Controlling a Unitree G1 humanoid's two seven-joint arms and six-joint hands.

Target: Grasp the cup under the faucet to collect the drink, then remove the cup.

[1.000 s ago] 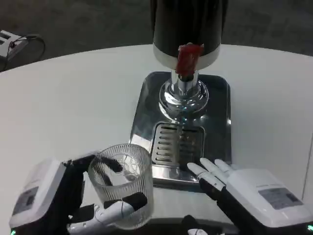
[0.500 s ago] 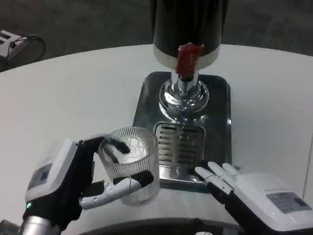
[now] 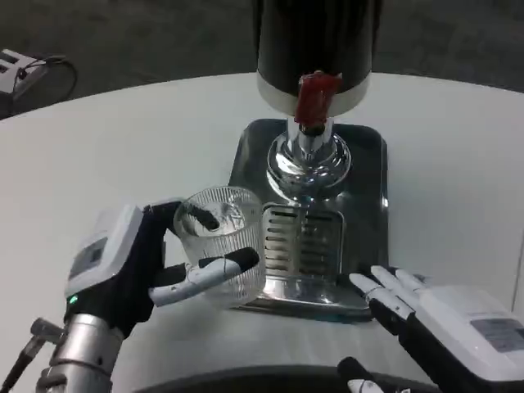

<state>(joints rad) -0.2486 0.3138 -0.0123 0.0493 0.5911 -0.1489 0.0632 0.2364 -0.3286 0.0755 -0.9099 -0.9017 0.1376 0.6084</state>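
Lab-like: white table (image 3: 98, 147), grey carpet (image 3: 147, 41)

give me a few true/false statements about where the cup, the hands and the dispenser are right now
1. The left hand holds the ribbed clear cup. True.
2. The cup stands on the drip grate directly under the faucet. False: it is left of the grate, at the tray's left edge.
3. The right hand grips the red tap lever. False: it is low, near the tray's front right corner, fingers spread, holding nothing.
4. The dispenser stands on a shiny metal tray. True.
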